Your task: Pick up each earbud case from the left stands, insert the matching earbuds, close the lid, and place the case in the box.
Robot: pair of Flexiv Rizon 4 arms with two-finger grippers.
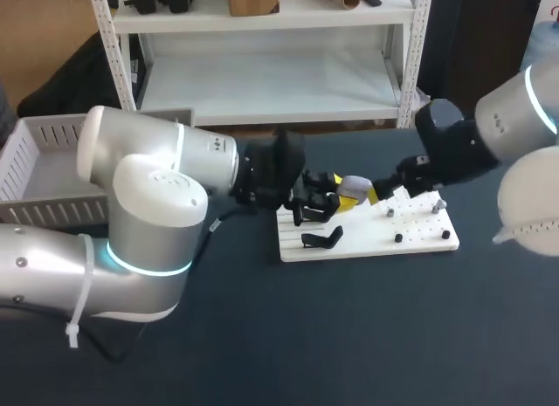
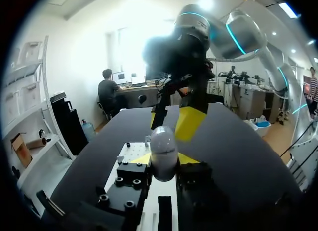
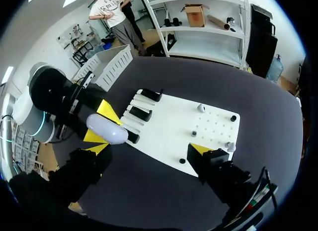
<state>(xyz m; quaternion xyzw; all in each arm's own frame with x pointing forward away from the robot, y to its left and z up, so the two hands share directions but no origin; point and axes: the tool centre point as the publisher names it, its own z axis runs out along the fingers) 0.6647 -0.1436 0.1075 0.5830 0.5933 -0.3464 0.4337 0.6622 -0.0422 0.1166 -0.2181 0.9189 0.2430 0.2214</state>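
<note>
Left gripper is clamped on the earbud case, one tip on each side. It holds the case above the stands on the left half of the board. You want that pinch firm and the case level.

Right gripper is spread wide, one tip just beside the case. My read is that the lid gets worked next. Come in slow at the seam and don't shove the case out of the pinch.

Containers:
- **Box**, far left: no case in the part that shows.
- **Case:** lid looks shut, contents hidden.
- **Earbuds**: on the board's right half.
</note>
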